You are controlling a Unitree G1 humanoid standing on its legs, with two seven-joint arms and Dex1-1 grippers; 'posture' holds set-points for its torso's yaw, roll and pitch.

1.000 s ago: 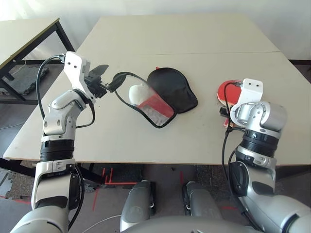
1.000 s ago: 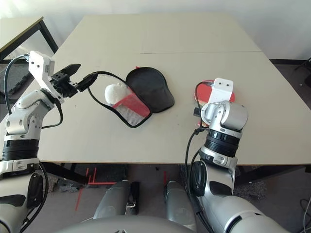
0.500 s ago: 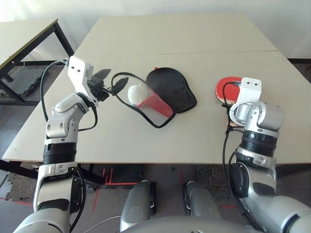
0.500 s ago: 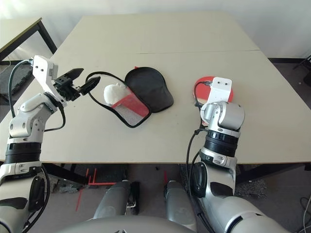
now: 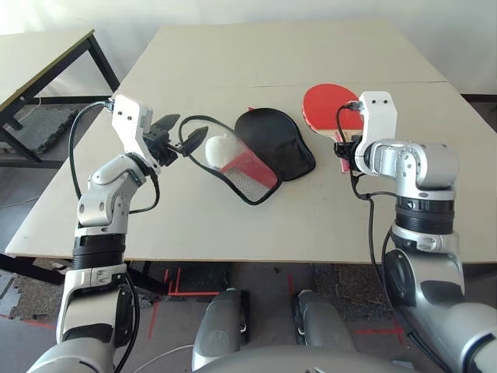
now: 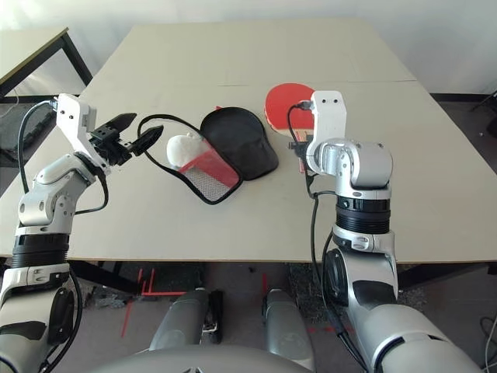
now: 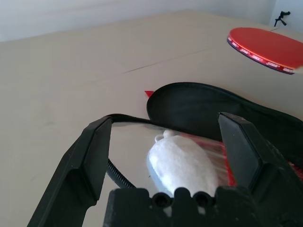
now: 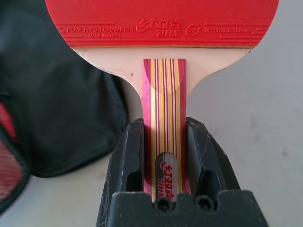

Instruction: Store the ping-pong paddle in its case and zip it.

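Red paddle [image 5: 332, 106], striped handle [image 8: 164, 123]

paddle [image 8: 163, 28] face cut off

Soft daylight is washing over the table [image 5: 233, 54] from its far side, leaving the pale top bright and slightly blown out near the far left corner, while the case [image 5: 264, 151] and both arms are casting only faint, short shadows toward the robot. In the left wrist view the near fingers [image 7: 85, 165] are sitting dark and a little soft while the far background is fading into haze. The right wrist view is staying crisp enough for the print on the ping-pong paddle [image 8: 163, 21] to be reading clearly.
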